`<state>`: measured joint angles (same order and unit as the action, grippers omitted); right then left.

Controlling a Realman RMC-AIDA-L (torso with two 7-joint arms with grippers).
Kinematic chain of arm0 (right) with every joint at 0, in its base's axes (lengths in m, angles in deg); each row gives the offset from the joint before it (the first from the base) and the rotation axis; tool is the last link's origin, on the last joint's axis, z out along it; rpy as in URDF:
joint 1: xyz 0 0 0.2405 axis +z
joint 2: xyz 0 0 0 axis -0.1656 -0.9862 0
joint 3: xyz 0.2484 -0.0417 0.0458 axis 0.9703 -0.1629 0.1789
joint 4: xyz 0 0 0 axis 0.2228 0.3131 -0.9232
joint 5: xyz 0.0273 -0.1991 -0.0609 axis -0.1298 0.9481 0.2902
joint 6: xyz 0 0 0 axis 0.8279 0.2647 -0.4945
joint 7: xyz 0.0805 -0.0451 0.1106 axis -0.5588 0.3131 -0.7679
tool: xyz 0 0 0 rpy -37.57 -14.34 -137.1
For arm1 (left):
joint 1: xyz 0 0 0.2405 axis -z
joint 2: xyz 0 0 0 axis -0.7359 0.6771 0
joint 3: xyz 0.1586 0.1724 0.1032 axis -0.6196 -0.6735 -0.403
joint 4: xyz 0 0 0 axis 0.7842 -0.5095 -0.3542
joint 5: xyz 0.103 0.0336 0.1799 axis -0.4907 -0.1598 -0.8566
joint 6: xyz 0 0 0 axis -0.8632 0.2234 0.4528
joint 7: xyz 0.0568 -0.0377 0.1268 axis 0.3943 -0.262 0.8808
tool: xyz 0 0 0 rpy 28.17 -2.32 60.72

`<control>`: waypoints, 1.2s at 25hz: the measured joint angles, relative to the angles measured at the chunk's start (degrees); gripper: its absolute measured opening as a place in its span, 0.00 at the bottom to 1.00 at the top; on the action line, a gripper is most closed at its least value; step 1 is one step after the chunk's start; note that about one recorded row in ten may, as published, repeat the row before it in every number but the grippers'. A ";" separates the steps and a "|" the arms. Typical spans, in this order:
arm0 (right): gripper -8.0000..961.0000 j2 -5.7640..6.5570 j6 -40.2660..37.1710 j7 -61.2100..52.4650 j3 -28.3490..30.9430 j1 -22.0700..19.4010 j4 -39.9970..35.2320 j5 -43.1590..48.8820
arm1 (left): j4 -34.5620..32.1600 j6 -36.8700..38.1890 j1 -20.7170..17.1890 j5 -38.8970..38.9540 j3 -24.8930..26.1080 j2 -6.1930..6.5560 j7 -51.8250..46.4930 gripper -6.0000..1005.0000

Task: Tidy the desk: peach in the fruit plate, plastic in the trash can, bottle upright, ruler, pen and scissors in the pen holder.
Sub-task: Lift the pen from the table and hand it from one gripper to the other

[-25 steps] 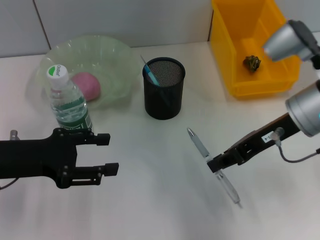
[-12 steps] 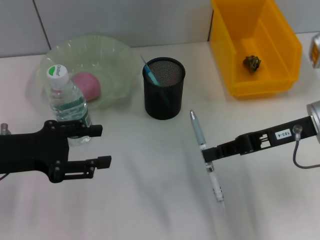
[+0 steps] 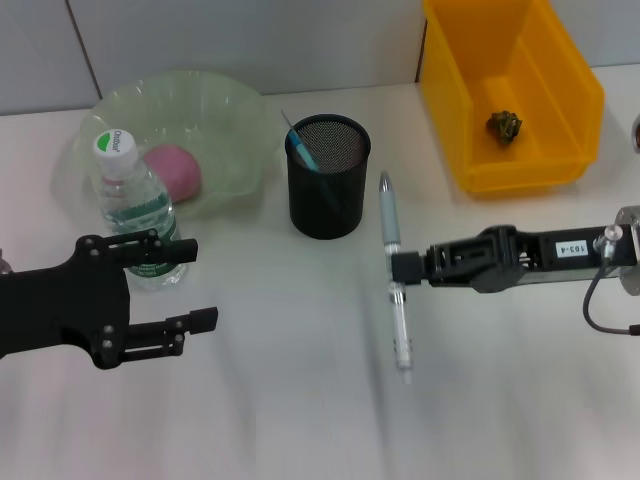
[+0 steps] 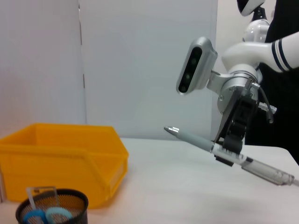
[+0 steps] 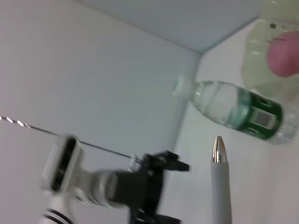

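A white table fills most of the frame, meeting a pale grey wall along the top edge (a thin dark seam runs down the wall at upper left).

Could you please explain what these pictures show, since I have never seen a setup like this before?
This is a two-armed robot tidying a desk. The wide picture comes from a camera on its head, looking down; the other two come from cameras on its wrists.

The right gripper, reaching in from the right, is shut on a silver pen, held off the desk beside the black mesh pen holder. The left gripper waits with its jaws open near an upright water bottle.

Also on the desk: a green fruit plate with a pink peach in it, and a yellow bin holding a crumpled scrap.
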<state>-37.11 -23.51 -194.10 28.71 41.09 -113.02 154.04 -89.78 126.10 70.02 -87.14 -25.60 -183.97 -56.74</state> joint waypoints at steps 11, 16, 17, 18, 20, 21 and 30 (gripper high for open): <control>0.14 -0.09 -0.43 -2.83 0.57 0.31 9.78 -5.36 | 0.58 2.18 -2.72 6.17 1.61 -0.56 8.08 0.62; 0.14 0.05 -0.20 -5.95 1.87 1.10 11.70 -5.41 | 1.69 2.83 -3.12 7.52 1.54 -0.64 10.70 0.62; 0.14 0.21 -0.09 -7.25 2.01 1.59 12.92 -5.43 | 2.44 3.08 -3.12 7.79 1.56 -0.67 12.23 0.62; 0.14 0.34 -0.01 -7.78 2.04 1.85 13.60 -5.43 | 3.41 3.17 -3.04 8.05 1.65 -0.71 13.99 0.62; 0.14 0.62 0.18 -9.11 2.08 2.33 14.73 -5.44 | 3.90 3.17 -2.97 8.19 1.73 -0.71 14.68 0.62; 0.14 0.62 0.18 -9.11 2.08 2.33 14.73 -5.44 | 3.90 3.17 -2.97 8.19 1.73 -0.71 14.68 0.62; 0.14 0.88 1.57 -14.50 1.72 4.16 15.03 -5.21 | 14.22 0.08 -2.10 13.36 1.58 -0.97 32.58 0.62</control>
<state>-36.23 -21.94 -208.60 30.43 45.26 -97.99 148.83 -75.56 126.18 67.92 -73.78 -24.02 -184.94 -24.16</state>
